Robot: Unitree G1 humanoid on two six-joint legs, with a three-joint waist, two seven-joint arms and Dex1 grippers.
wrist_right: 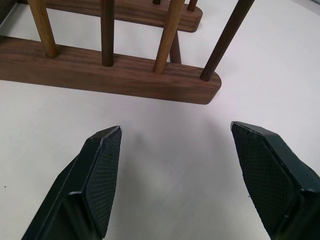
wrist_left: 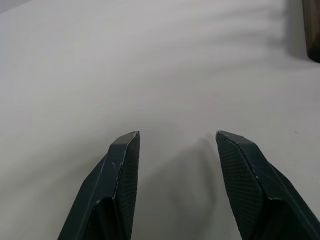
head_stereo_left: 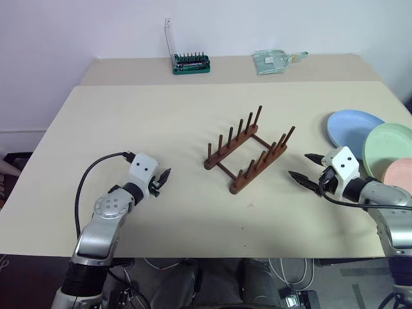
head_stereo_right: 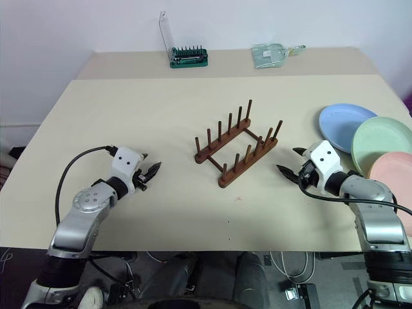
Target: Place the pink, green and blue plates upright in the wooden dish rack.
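Rack [head_stereo_left: 250,153] empty; plates [head_stereo_left: 376,147] stacked at desk's right edge, untouched. Both tools open, empty: left [head_stereo_left: 162,179], right [head_stereo_left: 307,168]. Swing right tool back to blue plate.

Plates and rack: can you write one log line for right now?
rack: empty | plates: flat, right of rack | left gripper: open, empty | right gripper: open, facing rack

Blue plate [head_stereo_left: 353,131], mint green plate [head_stereo_left: 388,149], salmon pink plate [head_stereo_left: 400,172]; dark reddish-brown rack [head_stereo_left: 250,152]; beige table [head_stereo_left: 129,122].
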